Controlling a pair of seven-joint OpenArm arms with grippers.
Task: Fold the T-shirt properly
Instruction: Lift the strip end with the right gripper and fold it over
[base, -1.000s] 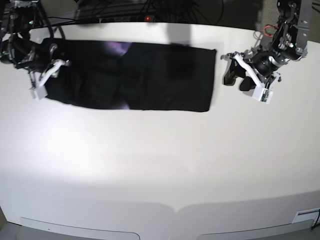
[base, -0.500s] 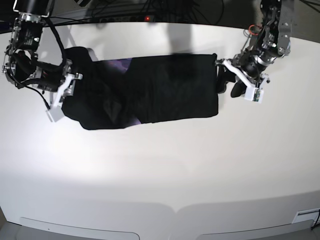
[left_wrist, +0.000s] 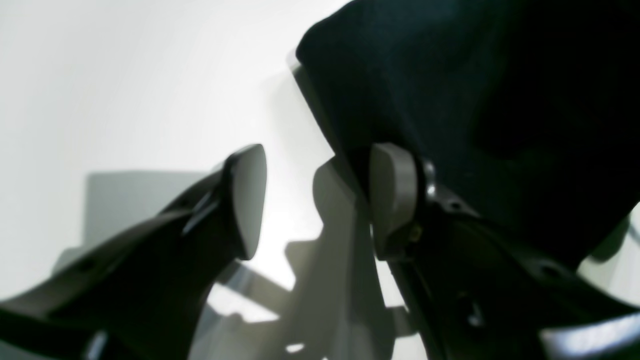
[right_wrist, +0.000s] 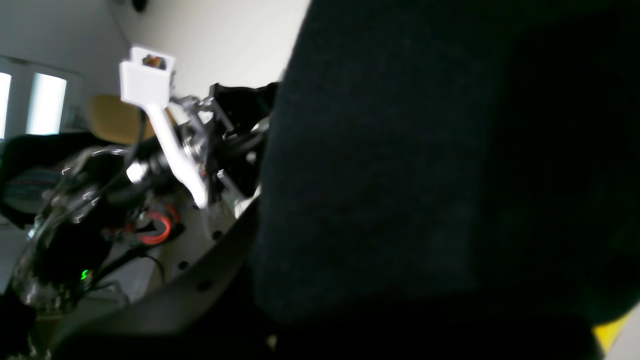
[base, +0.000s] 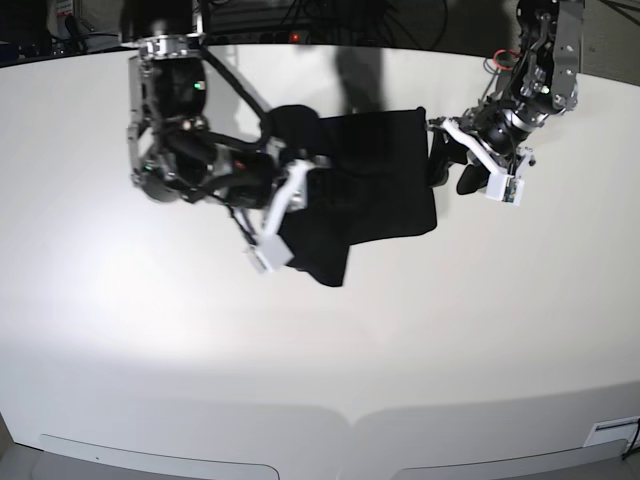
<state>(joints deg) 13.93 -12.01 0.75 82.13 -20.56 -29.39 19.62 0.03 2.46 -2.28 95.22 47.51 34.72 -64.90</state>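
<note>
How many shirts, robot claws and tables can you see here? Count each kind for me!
T-shirt: 1
Claws: 2 (left claw, right claw)
Table: 1
Total: 4

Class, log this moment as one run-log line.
shirt: half folded | right end effector: shut on shirt, carrying it over | left end effector: open at edge
</note>
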